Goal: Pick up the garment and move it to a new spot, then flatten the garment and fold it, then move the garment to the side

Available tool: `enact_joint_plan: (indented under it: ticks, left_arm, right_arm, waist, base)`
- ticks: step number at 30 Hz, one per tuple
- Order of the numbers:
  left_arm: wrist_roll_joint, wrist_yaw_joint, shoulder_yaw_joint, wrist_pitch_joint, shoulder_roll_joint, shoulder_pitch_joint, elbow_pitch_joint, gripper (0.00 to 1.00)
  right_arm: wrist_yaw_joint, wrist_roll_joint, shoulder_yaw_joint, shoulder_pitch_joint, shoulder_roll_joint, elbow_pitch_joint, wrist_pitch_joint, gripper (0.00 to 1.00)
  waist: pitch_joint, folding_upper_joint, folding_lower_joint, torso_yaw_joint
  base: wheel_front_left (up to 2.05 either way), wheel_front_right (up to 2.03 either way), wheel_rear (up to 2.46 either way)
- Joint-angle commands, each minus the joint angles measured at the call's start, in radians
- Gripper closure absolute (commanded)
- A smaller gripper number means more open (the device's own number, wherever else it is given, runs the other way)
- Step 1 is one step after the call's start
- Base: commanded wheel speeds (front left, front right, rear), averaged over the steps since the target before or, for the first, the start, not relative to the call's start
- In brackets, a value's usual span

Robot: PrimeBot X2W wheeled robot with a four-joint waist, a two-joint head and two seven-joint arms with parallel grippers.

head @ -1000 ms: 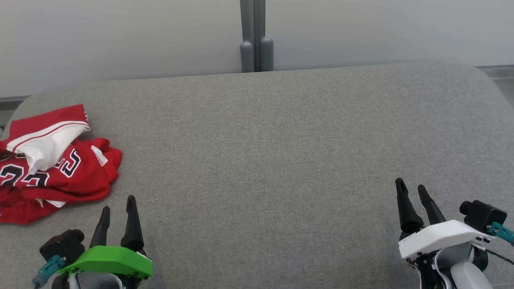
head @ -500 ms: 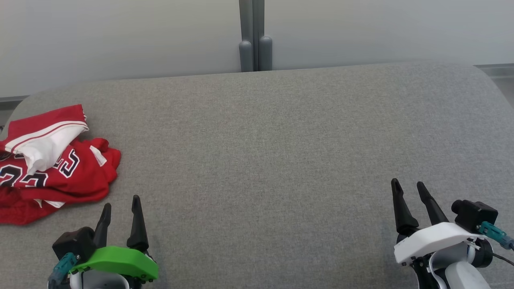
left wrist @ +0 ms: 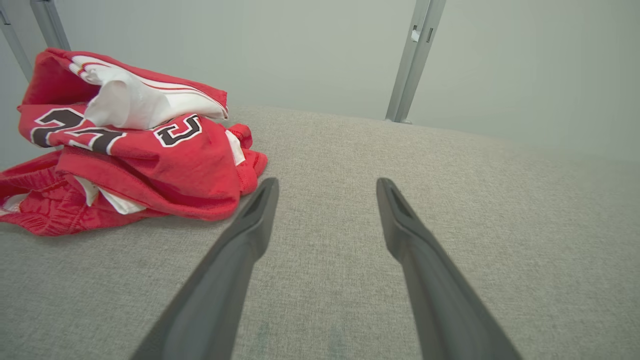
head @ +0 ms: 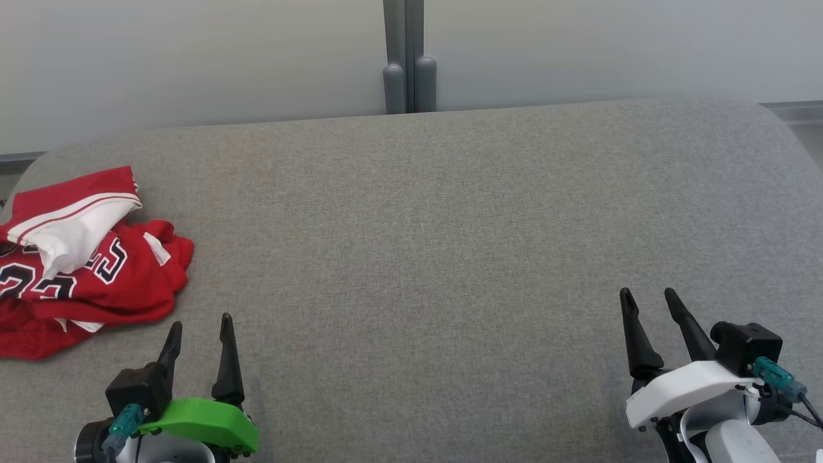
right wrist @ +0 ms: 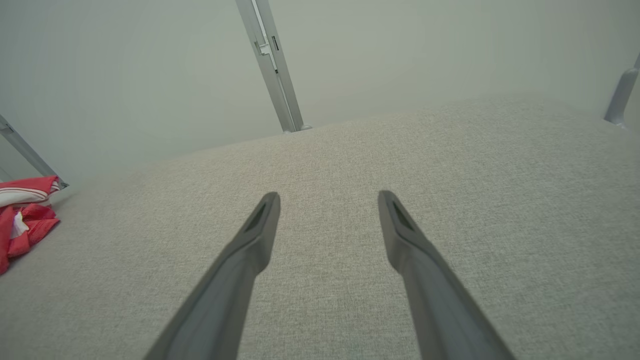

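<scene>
Garment (head: pixel 96 270) and both grippers are apart, by our check. Nearest us, our left gripper (head: pixel 200 320) sits low over the near-left of the grey fabric surface (head: pixel 418 257). Its fingers are spread and empty, with the tips just short of the garment's near hem. Our right gripper (head: pixel 646 292) is at the near right, likewise spread and holding nothing, well apart from the garment. Farther back, at the surface's left edge, the garment lies in a crumpled heap. We note red cloth with dark, white-edged numerals and a white-lined part turned over on top. Farthest, the surface ends at a pale wall (head: pixel 193 58), where paired grey posts (head: pixel 410 77) stand at centre.
</scene>
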Motion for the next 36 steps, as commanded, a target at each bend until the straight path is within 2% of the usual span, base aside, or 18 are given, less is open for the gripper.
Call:
enact_joint_plan:
  ticks: [1, 16, 22, 31, 36]
  left_arm:
    - [0.030, 0.006, -0.002, -0.009, 0.008, -0.016, -0.003, 0.00]
    - [0.149, 0.020, -0.012, -0.039, 0.009, -0.018, 0.006, 0.00]
    - [0.179, 0.033, -0.004, -0.048, 0.004, -0.021, 0.016, 0.00]
    - [0.230, 0.047, 0.026, -0.066, 0.003, 0.001, 0.038, 0.00]
    - [0.218, 0.047, 0.055, -0.063, 0.004, 0.027, 0.053, 0.00]
  right_arm:
    - [0.000, -0.031, 0.004, -0.011, -0.007, -0.001, -0.011, 0.00]
    - [0.000, -0.153, 0.020, -0.013, -0.018, -0.003, -0.042, 0.00]
    - [0.000, -0.182, 0.045, -0.015, -0.025, -0.007, -0.050, 0.00]
    - [0.000, -0.230, 0.125, -0.033, -0.027, -0.001, -0.066, 0.00]
    - [0.000, -0.217, 0.178, -0.044, -0.019, 0.011, -0.065, 0.00]
  waist:
    - [0.001, 0.0000, 0.0000, 0.000]
    - [0.011, 0.0000, 0.0000, 0.002]
    - [0.017, 0.0000, 0.0000, 0.043]
    - [0.028, 0.0000, 0.0000, 0.226]
    - [0.030, 0.0000, 0.0000, 0.324]
  base:
    - [0.00, 0.00, 0.00]
    - [0.00, 0.00, 0.00]
    - [0.00, 0.00, 0.00]
    - [0.00, 0.00, 0.00]
    - [0.00, 0.00, 0.00]
